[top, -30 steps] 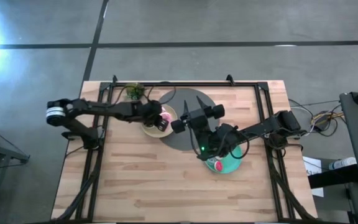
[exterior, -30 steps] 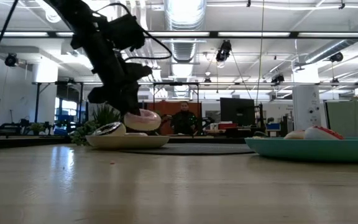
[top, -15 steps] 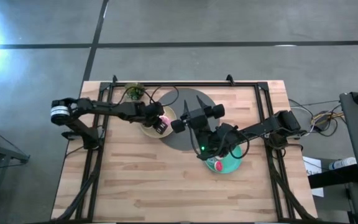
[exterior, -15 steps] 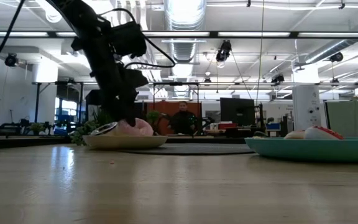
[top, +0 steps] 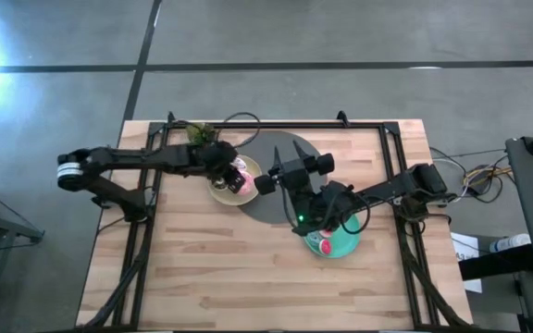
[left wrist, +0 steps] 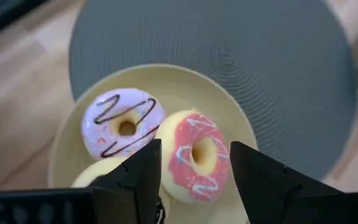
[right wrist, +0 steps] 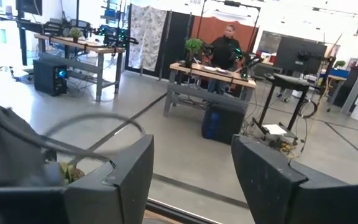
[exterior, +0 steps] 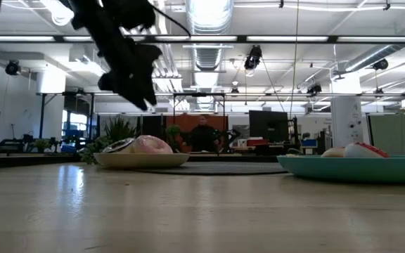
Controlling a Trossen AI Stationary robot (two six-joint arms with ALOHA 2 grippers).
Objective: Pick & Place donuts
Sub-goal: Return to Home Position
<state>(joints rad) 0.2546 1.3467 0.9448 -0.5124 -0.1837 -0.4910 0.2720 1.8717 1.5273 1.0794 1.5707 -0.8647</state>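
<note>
On the cream plate (left wrist: 185, 87), three donuts are counted: a lilac-frosted donut (left wrist: 124, 124) with chocolate drizzle, a pink-frosted donut (left wrist: 197, 155) touching it, and a dark chocolate-frosted donut (left wrist: 95, 177) that is largely cut off by a finger of the left end effector (left wrist: 193, 146). That end effector is held above the plate, clear of the donuts, with its fingers part open and empty. The plate is seen to overlap the edge of the one dark grey disc (left wrist: 229, 56).

On the single teal plate (exterior: 350, 167), two donuts can be made out in the low view: a white and red donut (exterior: 363, 149) and a cream donut (exterior: 332, 152). From above, much of that plate is hidden under the right arm, so a full count cannot be made.

The right end effector (top: 286, 153) is held over the grey disc, fingers part open and empty, and is pointed toward the room, where one person (right wrist: 229, 40) is seen.
</note>
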